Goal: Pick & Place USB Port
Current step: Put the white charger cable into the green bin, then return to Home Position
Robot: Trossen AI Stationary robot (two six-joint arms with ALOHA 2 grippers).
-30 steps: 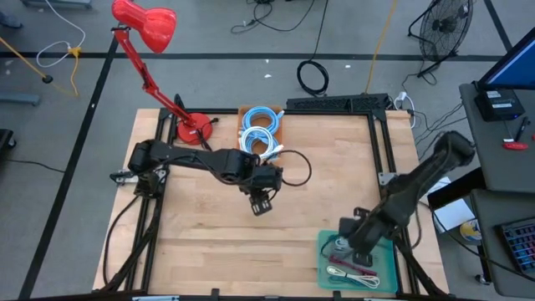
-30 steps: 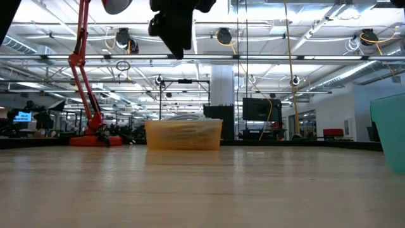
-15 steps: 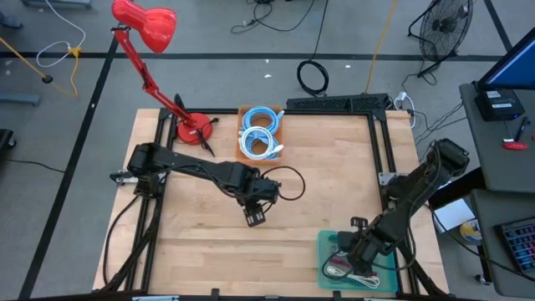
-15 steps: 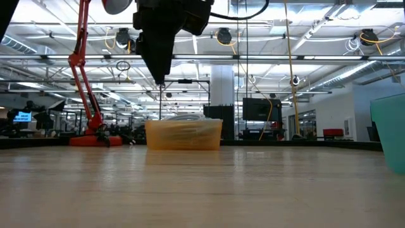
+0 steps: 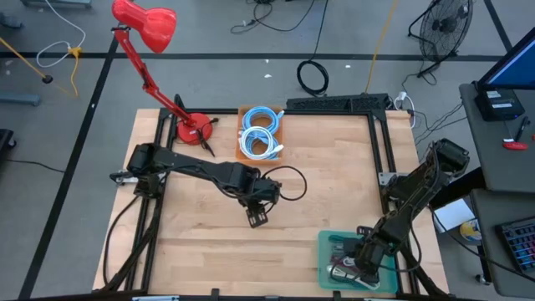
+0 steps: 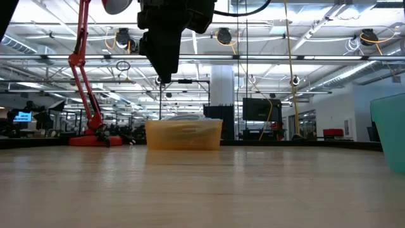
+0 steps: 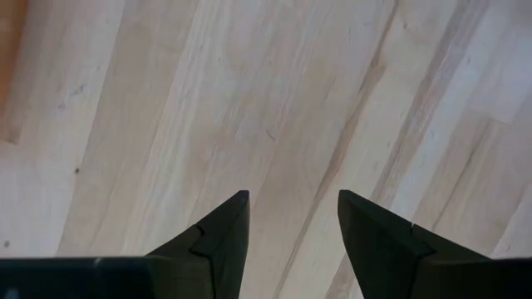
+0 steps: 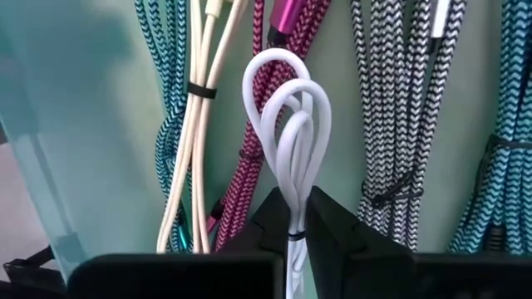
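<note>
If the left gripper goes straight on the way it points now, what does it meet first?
Probably only the bare wooden table: the open left gripper points down at it, with nothing between.

Grey floor [image 5: 209,33] with loose cables, standing fan [image 5: 443,29], red desk lamp [image 5: 146,23], ceiling lights [image 6: 221,36]

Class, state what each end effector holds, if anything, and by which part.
The right end effector is shut on the white cable, just below its looped end, over the green tray. The left end effector is open, empty.
</note>
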